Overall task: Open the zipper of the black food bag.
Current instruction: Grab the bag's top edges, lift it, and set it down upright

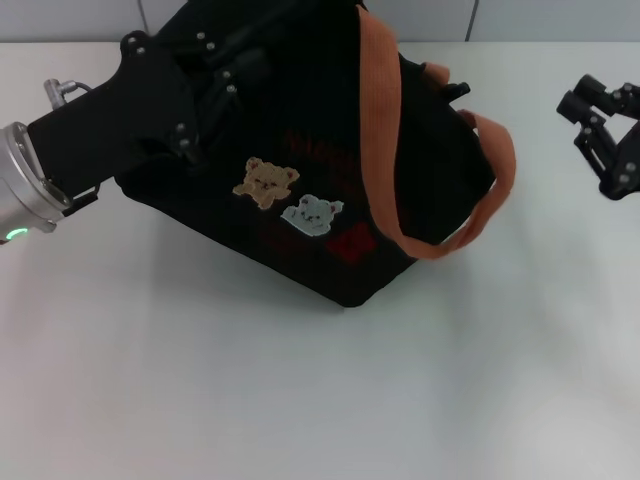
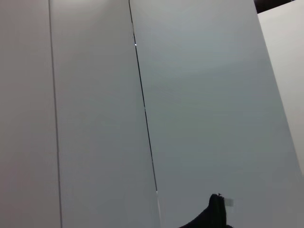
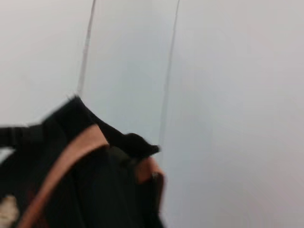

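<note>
The black food bag (image 1: 300, 170) is held up, tilted, over the table's far middle, with tan and white bear patches (image 1: 266, 181) on its front. Its orange-brown straps (image 1: 380, 110) drape over the top and down the right end. The zipper cannot be made out against the dark top. My left gripper (image 1: 205, 95) reaches in from the left and lies over the bag's left top end, black on black. My right gripper (image 1: 574, 120) hovers nearly shut to the right of the bag, apart from it. The right wrist view shows the bag's end (image 3: 90, 180) and a strap (image 3: 61, 161).
The white table (image 1: 300, 400) spreads wide in front of the bag. A grey panelled wall (image 2: 142, 118) stands right behind the bag. A black fabric tip (image 2: 214, 213) shows at the edge of the left wrist view.
</note>
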Available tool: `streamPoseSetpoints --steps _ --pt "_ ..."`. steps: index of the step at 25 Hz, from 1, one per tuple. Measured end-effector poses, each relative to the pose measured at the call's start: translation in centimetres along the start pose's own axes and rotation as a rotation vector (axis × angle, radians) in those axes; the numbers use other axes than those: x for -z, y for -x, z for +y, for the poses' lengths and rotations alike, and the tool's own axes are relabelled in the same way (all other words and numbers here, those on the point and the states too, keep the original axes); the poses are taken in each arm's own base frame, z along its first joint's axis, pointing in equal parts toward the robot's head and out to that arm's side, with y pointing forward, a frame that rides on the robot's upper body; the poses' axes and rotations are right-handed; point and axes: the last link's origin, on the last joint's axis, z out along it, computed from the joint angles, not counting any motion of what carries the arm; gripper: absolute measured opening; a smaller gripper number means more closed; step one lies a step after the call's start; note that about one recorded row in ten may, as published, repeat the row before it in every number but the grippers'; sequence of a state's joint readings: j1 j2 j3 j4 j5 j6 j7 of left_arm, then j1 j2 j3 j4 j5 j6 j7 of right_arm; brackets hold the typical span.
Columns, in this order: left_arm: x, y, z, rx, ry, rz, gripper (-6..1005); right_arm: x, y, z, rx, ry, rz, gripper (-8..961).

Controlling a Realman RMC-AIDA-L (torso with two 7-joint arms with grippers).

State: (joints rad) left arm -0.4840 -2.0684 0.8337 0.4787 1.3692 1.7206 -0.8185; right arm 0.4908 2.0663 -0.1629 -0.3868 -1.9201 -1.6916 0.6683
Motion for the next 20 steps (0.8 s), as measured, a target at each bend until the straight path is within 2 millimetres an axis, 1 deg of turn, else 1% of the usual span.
streamPoseSetpoints --steps 4,8,13,18,20 --pt "-0.3 0.3 0.5 0.007 0.023 -0.005 93 -1.3 1.2 -1.0 -0.139 0.161 0.093 165" --pt "-0.6 0.6 0.9 0.013 0.045 -0.011 93 -2.5 2.0 -1.6 -0.187 0.232 0.159 166" --pt "-0.8 0.8 1.4 0.008 0.072 -0.020 93 -3.1 2.1 -2.4 -0.155 0.214 0.197 284" --pt "-0.8 1.0 1.5 0.002 0.074 -0.026 93 -3.9 1.9 -2.6 -0.146 0.158 0.174 283" --pt "-0.7 1.0 1.4 -0.009 0.062 -0.025 93 -4.2 1.4 -2.5 -0.136 0.121 0.171 283"
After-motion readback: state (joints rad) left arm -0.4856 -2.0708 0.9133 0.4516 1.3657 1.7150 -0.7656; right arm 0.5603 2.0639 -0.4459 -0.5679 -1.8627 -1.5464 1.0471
